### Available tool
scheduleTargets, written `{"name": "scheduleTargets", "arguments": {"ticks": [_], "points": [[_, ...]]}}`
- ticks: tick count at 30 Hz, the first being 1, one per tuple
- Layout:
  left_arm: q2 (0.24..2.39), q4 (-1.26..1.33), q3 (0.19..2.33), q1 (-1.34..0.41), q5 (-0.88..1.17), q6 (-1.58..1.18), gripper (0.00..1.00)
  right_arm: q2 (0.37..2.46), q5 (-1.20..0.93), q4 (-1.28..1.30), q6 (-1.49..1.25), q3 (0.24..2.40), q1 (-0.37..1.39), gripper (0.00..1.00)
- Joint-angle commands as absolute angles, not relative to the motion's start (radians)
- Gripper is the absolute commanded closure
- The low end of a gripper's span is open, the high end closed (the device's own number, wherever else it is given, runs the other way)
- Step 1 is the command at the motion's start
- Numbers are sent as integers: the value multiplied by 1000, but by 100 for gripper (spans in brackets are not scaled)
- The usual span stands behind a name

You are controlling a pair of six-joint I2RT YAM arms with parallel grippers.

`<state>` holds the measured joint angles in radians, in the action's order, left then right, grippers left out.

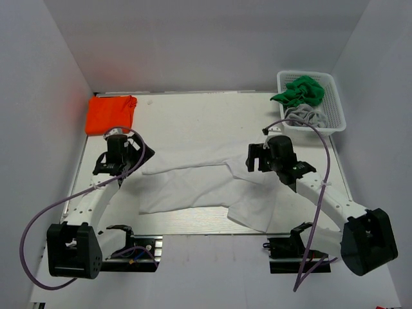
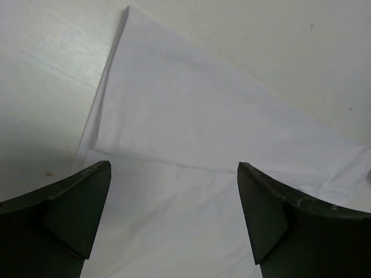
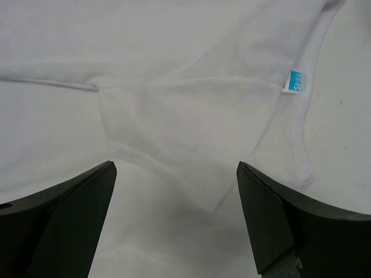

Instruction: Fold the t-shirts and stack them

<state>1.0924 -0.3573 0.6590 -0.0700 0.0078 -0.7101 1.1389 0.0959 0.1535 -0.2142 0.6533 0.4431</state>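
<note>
Dark fingers (image 2: 58, 220) of the left pincer (image 2: 174, 168) stand apart and empty over a folded edge of the spread white cloth t-shirt (image 2: 191, 116). The right pincer (image 3: 177, 168), likewise spread and empty, hovers above that shirt's sleeve and collar. Beyond the left pincer lies a folded bright orange t-shirt (image 1: 111, 114). Beyond the right one, a white plastic mesh basket (image 1: 338, 103) holds a bunched green t-shirt (image 1: 297, 91) and a grey t-shirt (image 1: 306, 116).
</note>
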Motion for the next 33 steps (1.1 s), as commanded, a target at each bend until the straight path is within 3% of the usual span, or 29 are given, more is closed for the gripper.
{"name": "scheduleTargets", "arguments": {"ticks": [1, 9, 25, 29, 33], "points": [[1123, -304, 741, -80, 35, -721, 0, 1158, 72, 65, -265, 732, 443, 10], [1452, -227, 850, -89, 74, -687, 0, 1482, 198, 112, -363, 932, 431, 10], [1942, -288, 1194, -71, -29, -687, 0, 2075, 158, 253, -397, 1409, 331, 10], [2052, -322, 1350, -71, -29, -687, 0, 2155, 158, 267, -376, 1541, 324, 10], [2056, -354, 1459, -80, -50, -664, 0, 2106, 117, 212, -287, 1574, 345, 10]]}}
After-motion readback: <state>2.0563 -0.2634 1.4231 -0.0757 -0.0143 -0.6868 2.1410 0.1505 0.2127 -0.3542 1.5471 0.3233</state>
